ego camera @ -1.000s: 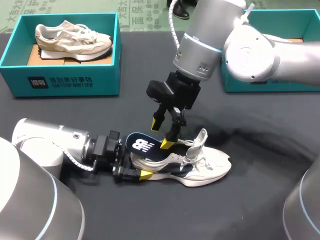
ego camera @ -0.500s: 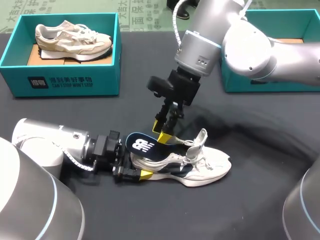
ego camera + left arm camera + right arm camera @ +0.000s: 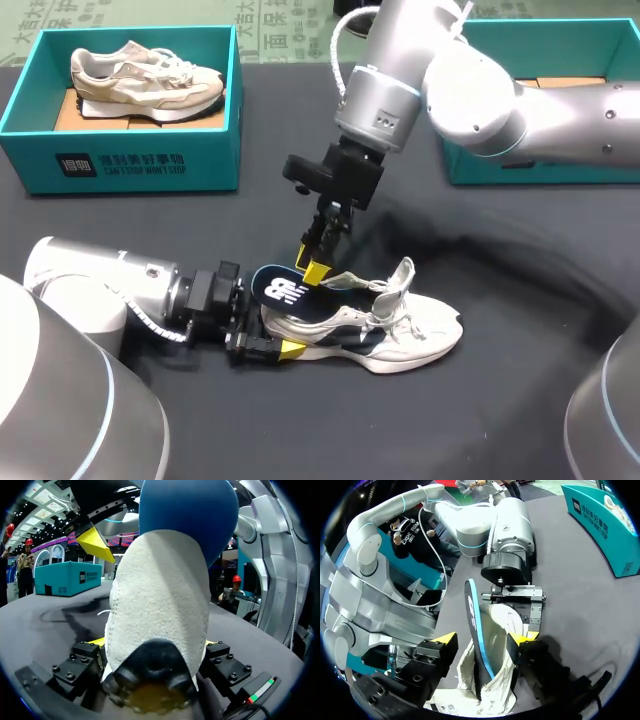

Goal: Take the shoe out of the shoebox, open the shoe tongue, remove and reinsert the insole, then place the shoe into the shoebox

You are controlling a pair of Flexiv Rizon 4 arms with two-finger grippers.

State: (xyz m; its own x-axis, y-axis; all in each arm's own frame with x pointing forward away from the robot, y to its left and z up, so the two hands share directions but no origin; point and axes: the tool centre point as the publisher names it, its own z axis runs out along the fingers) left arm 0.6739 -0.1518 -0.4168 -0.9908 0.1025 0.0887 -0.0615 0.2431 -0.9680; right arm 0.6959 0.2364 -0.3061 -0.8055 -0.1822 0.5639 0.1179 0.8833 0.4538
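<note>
The white sneaker (image 3: 400, 335) lies on the counter (image 3: 500, 420), its heel clamped by the left hand (image 3: 275, 347). The dark blue insole (image 3: 285, 290) is seen raised out of it, edge-on between the spread, untouching fingers of the right hand (image 3: 484, 639). Compared with a second ago, that hand is found turned and nearer the heel.

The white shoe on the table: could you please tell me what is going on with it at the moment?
The white shoe sits out on the table, not in a shoebox. The left arm has its jaws shut on the shoe's heel, pinning it in place. The dark blue insole sticks up partway out of the shoe's opening. The right arm holds its jaws open over it, one finger on each side of the insole, not gripping it. Whether the insole is coming out or going back in cannot be told.
</note>
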